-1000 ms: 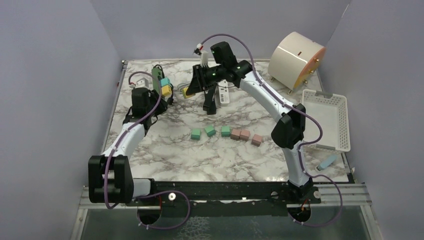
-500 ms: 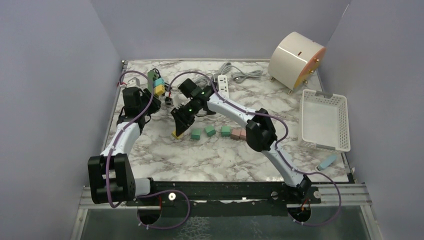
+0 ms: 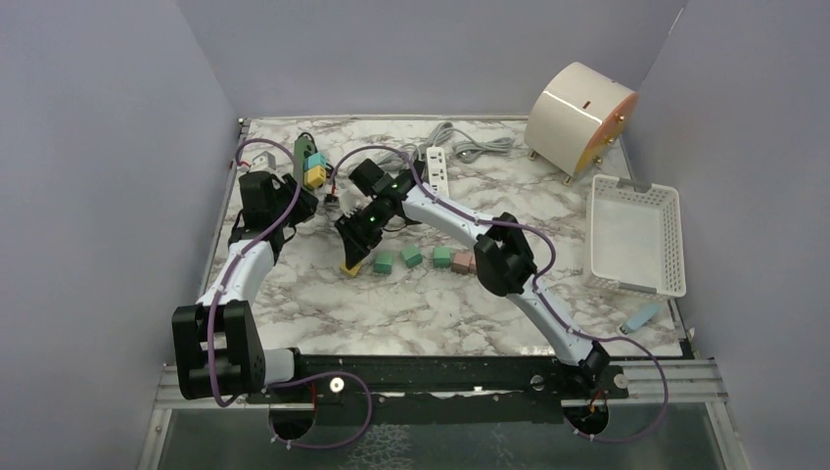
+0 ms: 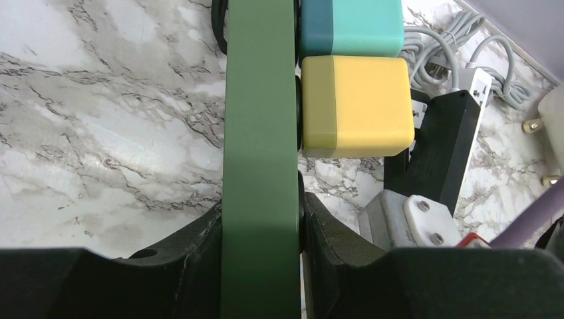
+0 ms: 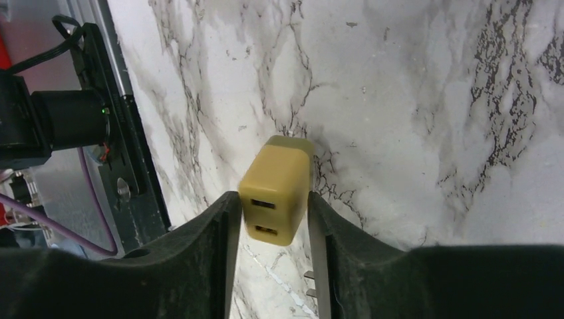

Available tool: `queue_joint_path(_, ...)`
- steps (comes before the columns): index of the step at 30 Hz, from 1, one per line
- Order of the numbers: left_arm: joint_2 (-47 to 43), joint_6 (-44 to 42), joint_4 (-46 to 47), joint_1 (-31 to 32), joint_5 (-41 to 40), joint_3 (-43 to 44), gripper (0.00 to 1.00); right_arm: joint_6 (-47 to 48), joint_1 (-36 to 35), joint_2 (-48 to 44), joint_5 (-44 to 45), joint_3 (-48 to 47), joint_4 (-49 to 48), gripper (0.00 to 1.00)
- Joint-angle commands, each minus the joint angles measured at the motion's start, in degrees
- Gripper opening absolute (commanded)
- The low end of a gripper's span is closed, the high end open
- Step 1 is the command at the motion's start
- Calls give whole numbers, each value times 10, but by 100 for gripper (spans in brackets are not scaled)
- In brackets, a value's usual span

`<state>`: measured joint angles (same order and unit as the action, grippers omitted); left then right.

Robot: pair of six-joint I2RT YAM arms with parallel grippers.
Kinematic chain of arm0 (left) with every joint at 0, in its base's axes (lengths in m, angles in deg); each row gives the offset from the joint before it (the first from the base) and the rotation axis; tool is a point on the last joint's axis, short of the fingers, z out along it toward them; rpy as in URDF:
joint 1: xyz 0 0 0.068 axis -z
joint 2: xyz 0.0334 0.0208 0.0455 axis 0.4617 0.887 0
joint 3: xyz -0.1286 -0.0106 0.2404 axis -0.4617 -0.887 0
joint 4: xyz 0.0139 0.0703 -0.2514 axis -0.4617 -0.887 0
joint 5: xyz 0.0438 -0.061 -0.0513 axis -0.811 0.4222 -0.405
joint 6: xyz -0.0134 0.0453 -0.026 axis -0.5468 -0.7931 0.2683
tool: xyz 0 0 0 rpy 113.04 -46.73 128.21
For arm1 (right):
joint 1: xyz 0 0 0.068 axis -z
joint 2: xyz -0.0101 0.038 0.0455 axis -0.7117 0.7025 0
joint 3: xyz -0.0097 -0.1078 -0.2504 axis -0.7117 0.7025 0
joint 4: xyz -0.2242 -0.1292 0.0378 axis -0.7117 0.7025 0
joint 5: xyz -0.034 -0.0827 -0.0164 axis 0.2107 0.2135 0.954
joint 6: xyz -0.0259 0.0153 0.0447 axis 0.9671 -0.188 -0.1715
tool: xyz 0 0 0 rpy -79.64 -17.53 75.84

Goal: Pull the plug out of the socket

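Observation:
My left gripper is shut on a green socket strip, held on edge at the back left; in the left wrist view the strip fills the space between the jaws. A teal plug and a yellow plug sit in its right face. My right gripper is low over the table in front of the strip, opening around a second yellow plug with two USB slots facing the camera. That plug also shows in the top view, near the marble.
A row of green and pink blocks lies just right of the right gripper. A white power strip with a grey cable lies behind. A white basket, a cream cylinder and a small blue item are at the right.
My right arm swung from the back by the white power strip forward and left, carrying its yellow plug down near the table. The left gripper and green strip shifted slightly left.

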<state>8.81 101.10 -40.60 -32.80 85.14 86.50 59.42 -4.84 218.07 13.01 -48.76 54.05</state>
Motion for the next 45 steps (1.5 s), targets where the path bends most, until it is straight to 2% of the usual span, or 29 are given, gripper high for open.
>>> queue_joint_path(1, -4, -1, 49, -1, 38, 8, 0, -3, -5, 14, 27, -3, -20, 49)
queue_joint_path(5, -5, -3, 44, -1, 37, 8, 0, -5, -5, 12, 53, -1, -27, 55)
queue_joint_path(9, -6, -4, 44, -1, 39, 8, 0, -16, -5, -18, 100, 28, -61, 55)
queue_joint_path(17, -18, -8, 53, -1, 55, 4, 0, -78, 7, -168, 222, 189, -244, 56)
queue_joint_path(21, -30, -8, 80, 2, 90, -7, 0, -155, 30, -263, 187, 301, -392, 56)
queue_joint_path(24, -39, -13, 86, 7, 95, -9, 0, -241, 57, -301, 142, 346, -489, 56)
queue_joint_path(28, -51, -13, 108, 16, 105, -16, 0, -409, 96, -274, 99, 313, -512, 59)
queue_joint_path(35, -67, -5, 142, 21, 110, -29, 0, -593, 104, -170, 27, 214, -497, 59)
queue_joint_path(38, -70, -6, 144, 23, 108, -32, 0, -642, 102, -140, 3, 195, -517, 60)
queue_joint_path(40, -71, -7, 144, 26, 106, -33, 0, -653, 102, -122, -6, 174, -510, 65)
queue_joint_path(45, -71, -10, 145, 34, 102, -34, 0, -685, 100, -128, 13, 199, -547, 67)
